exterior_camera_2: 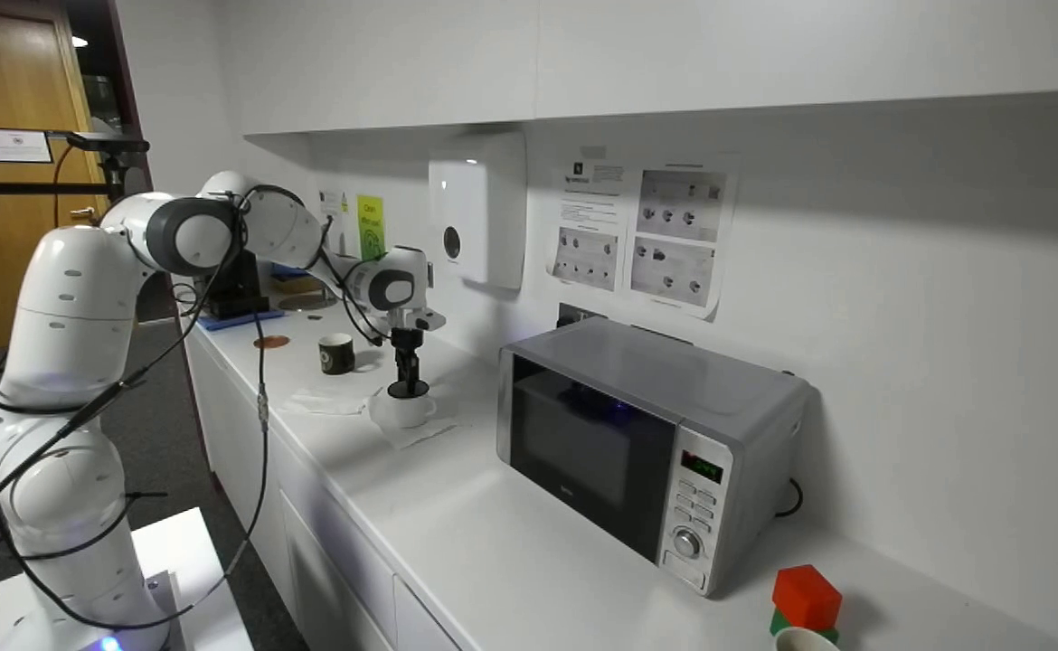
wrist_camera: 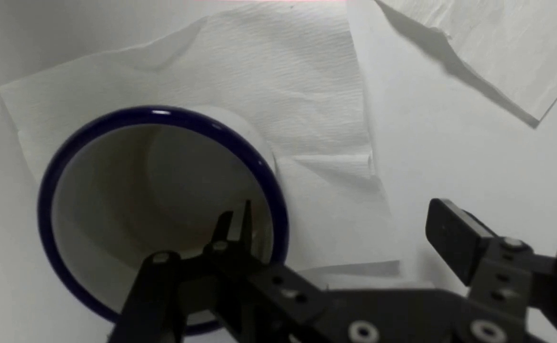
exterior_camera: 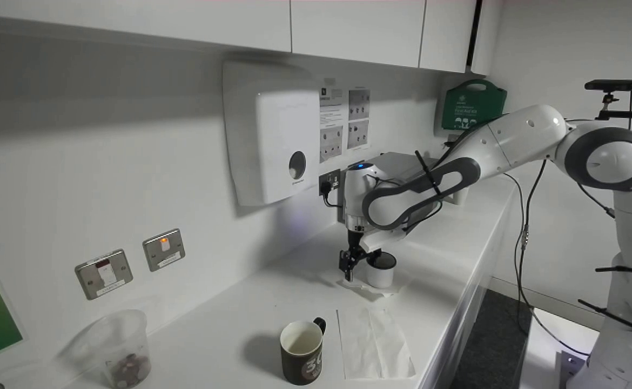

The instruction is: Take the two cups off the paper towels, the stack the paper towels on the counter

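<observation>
Gripper (wrist_camera: 345, 221), black, two-fingered, pointing down above the white desk (exterior_camera_2: 493, 542). Surroundings, hours counted from the white mug (exterior_camera: 380, 276): in an exterior view, translucent plastic tub (exterior_camera: 127, 346) between 8 and 9 o'clock, wall-mounted dispenser (exterior_camera: 273, 135) near 11, green first aid kit (exterior_camera: 472, 105) at 1; in an exterior view, silver microwave (exterior_camera_2: 656, 443) at 3 and, at 4, red block (exterior_camera_2: 807, 597) atop green block (exterior_camera_2: 779, 622).

Gripper condition: jaws spread wide, grasping nothing; one fingertip seen within the mouth of the white mug, the other outside; contact with the mug cannot be told.

Task pieces: white mug, blue rim, upright on a rumpled paper towel (wrist_camera: 297, 90), at 9 o'clock from the gripper in the wrist view. Second paper towel (exterior_camera: 375, 346), creased, on the desk, at 6 o'clock from the white mug in an exterior view. Dark mug (exterior_camera: 301, 359), printed, upright on the desk, just beside the second paper towel at its 9 o'clock.
</observation>
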### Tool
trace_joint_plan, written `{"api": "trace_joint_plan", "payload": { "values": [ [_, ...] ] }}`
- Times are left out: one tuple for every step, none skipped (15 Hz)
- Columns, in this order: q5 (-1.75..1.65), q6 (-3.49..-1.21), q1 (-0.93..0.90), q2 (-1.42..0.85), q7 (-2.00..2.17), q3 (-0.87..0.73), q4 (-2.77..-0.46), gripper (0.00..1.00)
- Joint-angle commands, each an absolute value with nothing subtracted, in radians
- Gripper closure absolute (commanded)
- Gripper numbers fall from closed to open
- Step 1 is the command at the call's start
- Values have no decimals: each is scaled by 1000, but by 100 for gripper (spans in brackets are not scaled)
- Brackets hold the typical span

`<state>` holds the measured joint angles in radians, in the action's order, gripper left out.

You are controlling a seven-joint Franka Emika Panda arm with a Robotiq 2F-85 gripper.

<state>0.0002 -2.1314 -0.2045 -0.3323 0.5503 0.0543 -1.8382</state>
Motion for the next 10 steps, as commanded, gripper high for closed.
{"api": "trace_joint_plan", "payload": {
  "values": [
    [33,-2157,-190,-319,506,60,-1870,29],
    [34,-2156,-190,-320,505,60,-1870,37],
    [33,-2154,-191,-321,505,60,-1870,44],
    [32,-2154,-191,-321,504,59,-1871,54],
    [31,-2153,-192,-321,503,59,-1870,61],
    [30,-2152,-192,-322,505,59,-1870,69],
    [30,-2152,-192,-322,504,59,-1870,77],
    [28,-2151,-192,-323,505,58,-1870,83],
    [28,-2151,-192,-323,504,58,-1870,92],
    [28,-2150,-192,-324,504,58,-1870,99]
  ]
}}
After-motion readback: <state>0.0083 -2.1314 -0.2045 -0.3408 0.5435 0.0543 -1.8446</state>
